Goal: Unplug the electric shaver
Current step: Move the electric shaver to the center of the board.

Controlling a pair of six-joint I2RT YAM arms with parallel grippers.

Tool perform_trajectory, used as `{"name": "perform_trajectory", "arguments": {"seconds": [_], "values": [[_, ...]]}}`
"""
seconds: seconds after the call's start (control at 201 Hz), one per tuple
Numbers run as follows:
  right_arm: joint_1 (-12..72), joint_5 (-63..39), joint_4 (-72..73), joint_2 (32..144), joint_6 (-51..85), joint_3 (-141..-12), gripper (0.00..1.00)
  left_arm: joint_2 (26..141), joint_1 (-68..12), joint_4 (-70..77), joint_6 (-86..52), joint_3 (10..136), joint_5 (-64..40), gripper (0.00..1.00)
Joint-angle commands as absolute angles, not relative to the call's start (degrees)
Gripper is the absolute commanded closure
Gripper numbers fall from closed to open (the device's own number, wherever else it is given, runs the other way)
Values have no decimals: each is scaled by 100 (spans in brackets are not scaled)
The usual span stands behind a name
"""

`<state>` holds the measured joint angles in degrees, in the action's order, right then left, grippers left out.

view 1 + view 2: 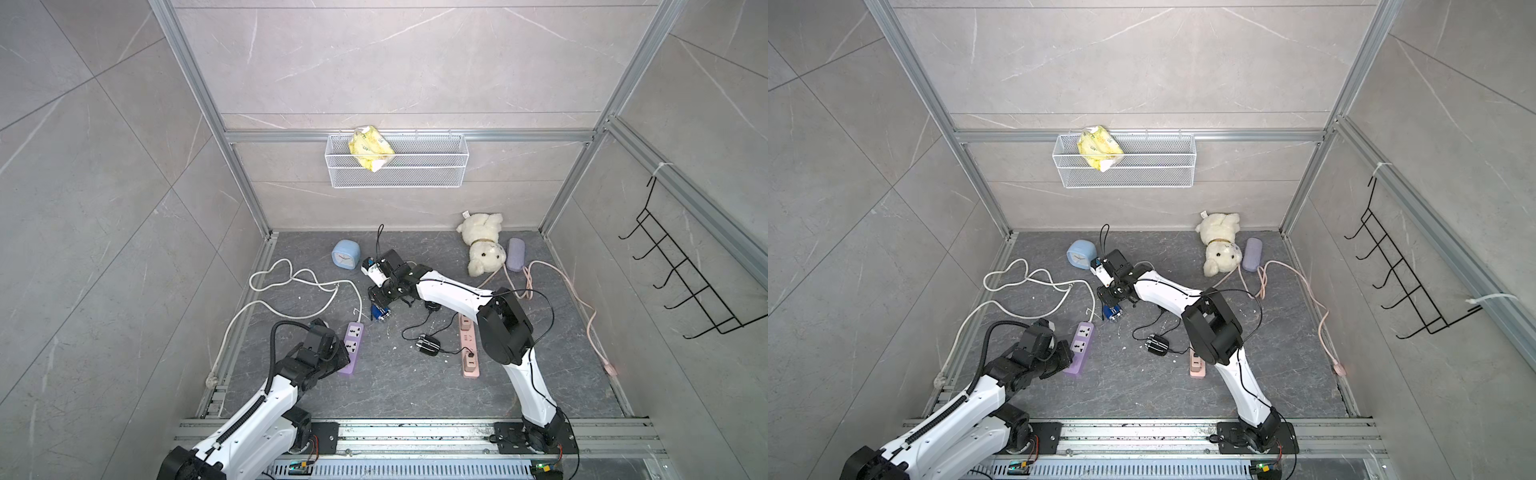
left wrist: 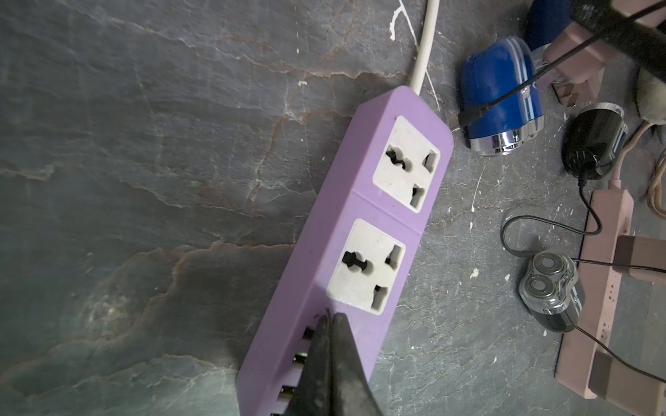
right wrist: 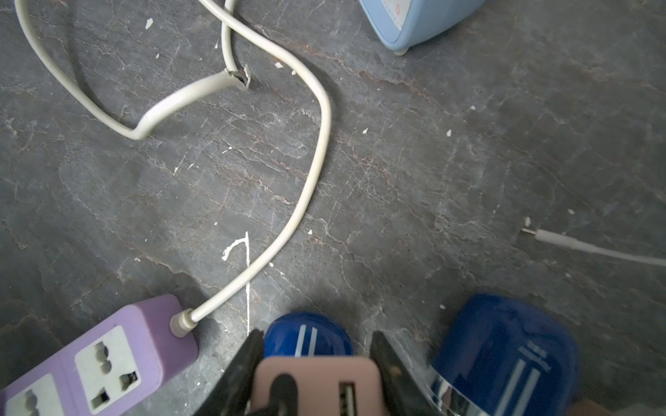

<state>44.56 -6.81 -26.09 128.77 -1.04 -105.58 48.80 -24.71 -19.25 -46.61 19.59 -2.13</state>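
Pinning the purple strip [image 2: 355, 169] steady, left pincer [image 2: 329, 318] pressed together; right pincer [image 3: 316, 338] pinches the pink plug [image 3: 317, 378] clear of it.

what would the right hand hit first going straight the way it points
Likely the blue striped shaver piece just beyond the pink plug adapter that the right hand grips, though depth is unclear.
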Motion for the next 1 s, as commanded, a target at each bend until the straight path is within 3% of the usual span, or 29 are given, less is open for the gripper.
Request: {"name": "perform_trajectory", "arguments": {"seconds": [0.0,0.995], "values": [[4547,-635,-2650,12945,-140,-10764,80,5033,-2446,-1947,-4532,2022,-325,100],[4605,-388,-2888,13138,-257,-10901,80,5045,-2447,-1916,-4513,1996,-354,100]]}}
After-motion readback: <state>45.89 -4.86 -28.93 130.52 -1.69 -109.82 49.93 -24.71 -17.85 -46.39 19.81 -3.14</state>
